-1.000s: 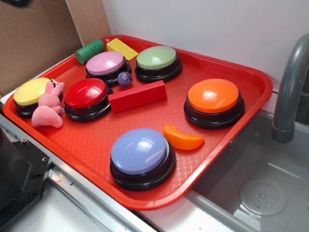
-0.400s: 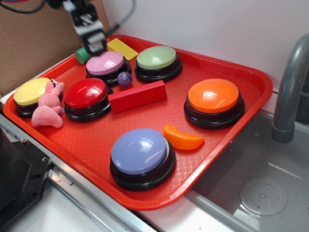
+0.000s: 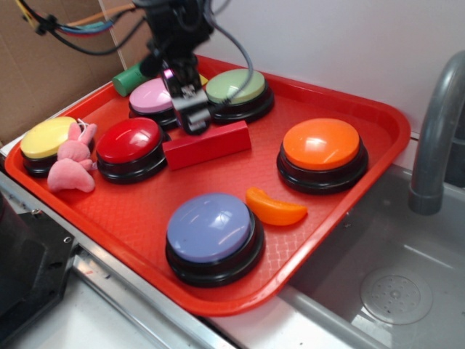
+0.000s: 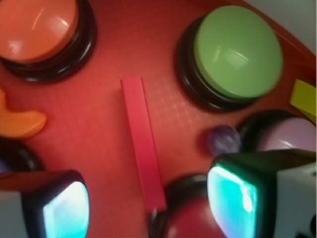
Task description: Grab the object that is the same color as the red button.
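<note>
Red block (image 3: 207, 145) lies flat on the red tray (image 3: 349, 98), one end just beside the red button (image 3: 129, 140). It looks rigid, light and matte, so a mid-length grip across the narrow sides should hold. The pincer (image 4: 148, 203) hovers above, spread wide.

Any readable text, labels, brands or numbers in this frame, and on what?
None. No lettering shows on the red button, the red block, the other buttons, the red tray, the cardboard or the gripper in either view; the wrist view is blurred.
</note>
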`<action>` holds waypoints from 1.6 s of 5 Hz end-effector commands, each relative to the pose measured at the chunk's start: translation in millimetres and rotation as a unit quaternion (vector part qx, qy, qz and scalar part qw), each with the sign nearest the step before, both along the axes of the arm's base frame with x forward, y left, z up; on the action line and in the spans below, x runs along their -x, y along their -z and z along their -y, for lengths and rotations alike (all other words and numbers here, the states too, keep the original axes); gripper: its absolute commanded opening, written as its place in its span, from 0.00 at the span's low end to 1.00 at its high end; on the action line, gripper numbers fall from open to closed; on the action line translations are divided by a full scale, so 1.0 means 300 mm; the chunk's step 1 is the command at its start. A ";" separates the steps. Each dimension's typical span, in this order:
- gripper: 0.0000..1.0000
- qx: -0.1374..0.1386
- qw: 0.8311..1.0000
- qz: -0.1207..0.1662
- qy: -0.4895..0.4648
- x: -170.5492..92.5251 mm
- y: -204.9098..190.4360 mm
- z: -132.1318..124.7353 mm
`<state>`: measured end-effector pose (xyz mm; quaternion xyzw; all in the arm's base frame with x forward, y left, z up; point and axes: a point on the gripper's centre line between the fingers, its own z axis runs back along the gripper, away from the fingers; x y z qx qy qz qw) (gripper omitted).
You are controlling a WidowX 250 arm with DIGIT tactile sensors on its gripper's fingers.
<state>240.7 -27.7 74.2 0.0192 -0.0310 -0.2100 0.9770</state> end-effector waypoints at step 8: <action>0.00 0.017 0.980 -0.022 -0.197 0.034 -0.264 -0.058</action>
